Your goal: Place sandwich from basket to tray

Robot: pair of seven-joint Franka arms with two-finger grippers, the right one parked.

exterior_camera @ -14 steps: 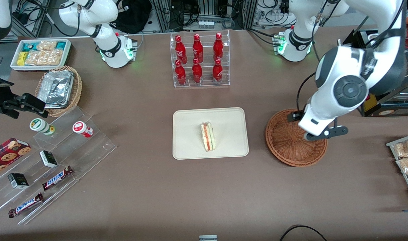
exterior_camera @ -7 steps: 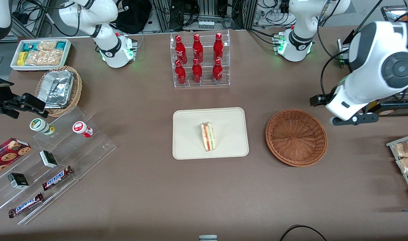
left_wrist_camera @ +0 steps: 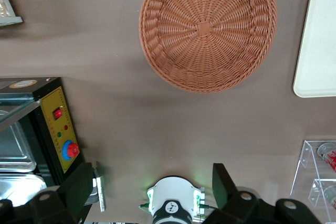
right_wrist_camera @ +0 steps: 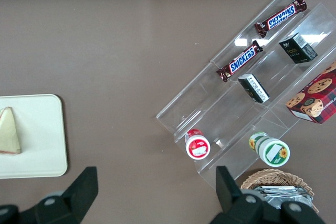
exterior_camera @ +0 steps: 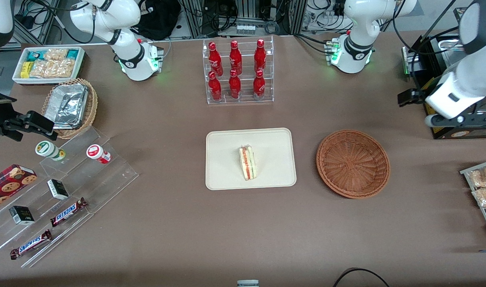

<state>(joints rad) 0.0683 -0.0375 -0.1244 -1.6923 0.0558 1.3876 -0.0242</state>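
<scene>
1. On the tray point(exterior_camera: 227, 175), near its middle, the sandwich point(exterior_camera: 247, 162) is lying on its side with the red and green filling edge showing; it is resting clear of the tray's low rim.
2. Toward the working arm's end of the table, the basket point(exterior_camera: 353, 163) is sitting beside the tray, well apart from it, and is holding nothing; its woven floor is showing bare in the left wrist view point(left_wrist_camera: 208, 27).
3. The gripper point(left_wrist_camera: 152, 187) is hanging high above the table, farther from the front camera than the basket, near a black box with a yellow control panel point(left_wrist_camera: 59, 135). Its fingers point(left_wrist_camera: 79, 190) are standing spread apart and are gripping nothing.
4. Judged from this layout, the transfer is reading as not yet done and the step in hand is the retreat of the arm.
5. The next move is calling only for keeping the arm clear of the black box and leaving the tray undisturbed.
</scene>
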